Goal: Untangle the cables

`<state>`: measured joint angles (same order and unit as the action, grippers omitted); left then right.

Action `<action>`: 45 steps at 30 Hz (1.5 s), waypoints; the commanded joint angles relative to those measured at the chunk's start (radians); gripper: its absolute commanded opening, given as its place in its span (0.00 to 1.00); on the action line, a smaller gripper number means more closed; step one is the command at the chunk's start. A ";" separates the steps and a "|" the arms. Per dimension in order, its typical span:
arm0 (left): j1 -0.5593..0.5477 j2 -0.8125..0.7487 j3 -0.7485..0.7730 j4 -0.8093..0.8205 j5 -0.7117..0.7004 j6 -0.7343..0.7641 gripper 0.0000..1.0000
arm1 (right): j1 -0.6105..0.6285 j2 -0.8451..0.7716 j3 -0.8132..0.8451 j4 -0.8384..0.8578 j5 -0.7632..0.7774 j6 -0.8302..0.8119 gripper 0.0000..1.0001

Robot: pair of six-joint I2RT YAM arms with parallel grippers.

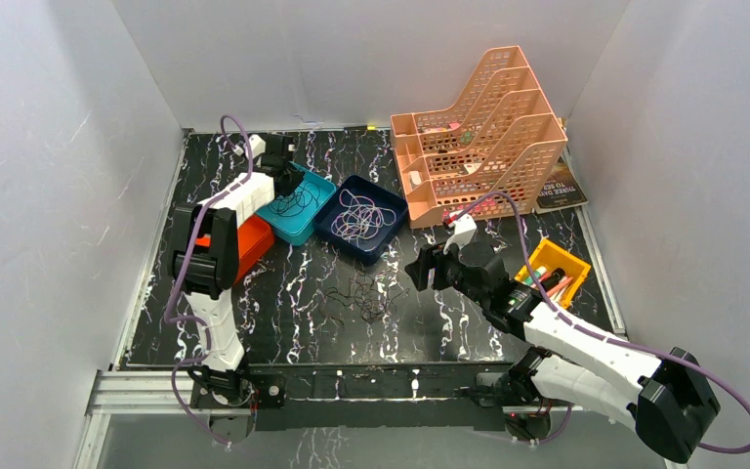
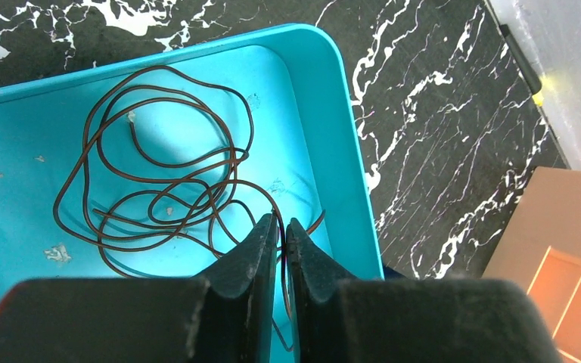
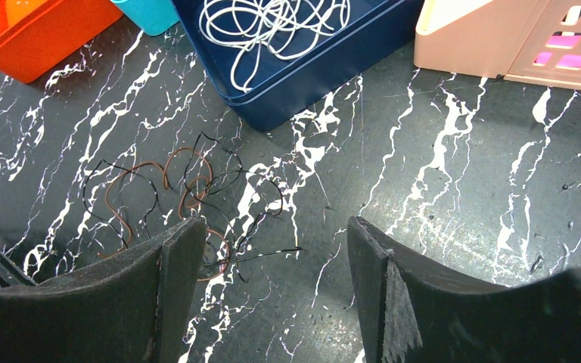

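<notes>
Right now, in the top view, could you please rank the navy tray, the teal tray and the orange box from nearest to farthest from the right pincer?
From the right pincer:
1. Navy tray, just up and left of it.
2. Teal tray, further left.
3. Orange box, farthest left.

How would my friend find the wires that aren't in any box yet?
Find the dark blue tray on the marbled table. Just in front of it, toward the near edge, lies a loose tangle. Only it mixes brown and black and sits outside any tray.
</notes>
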<state>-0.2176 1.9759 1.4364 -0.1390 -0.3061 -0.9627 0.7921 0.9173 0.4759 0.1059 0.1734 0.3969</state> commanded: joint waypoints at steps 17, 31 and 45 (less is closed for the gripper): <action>0.001 0.033 -0.075 0.052 0.042 0.199 0.04 | 0.002 0.003 0.007 0.022 -0.018 0.014 0.77; 0.002 -0.058 -0.049 0.020 0.037 0.238 0.28 | 0.002 -0.004 0.014 0.009 -0.011 0.014 0.78; 0.001 -0.176 -0.067 -0.009 0.023 0.260 0.54 | 0.002 -0.019 0.022 -0.013 0.030 0.016 0.80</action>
<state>-0.2176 1.8988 1.3674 -0.1184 -0.2710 -0.7166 0.7921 0.9230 0.4759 0.0811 0.1650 0.3977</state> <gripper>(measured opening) 0.519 0.790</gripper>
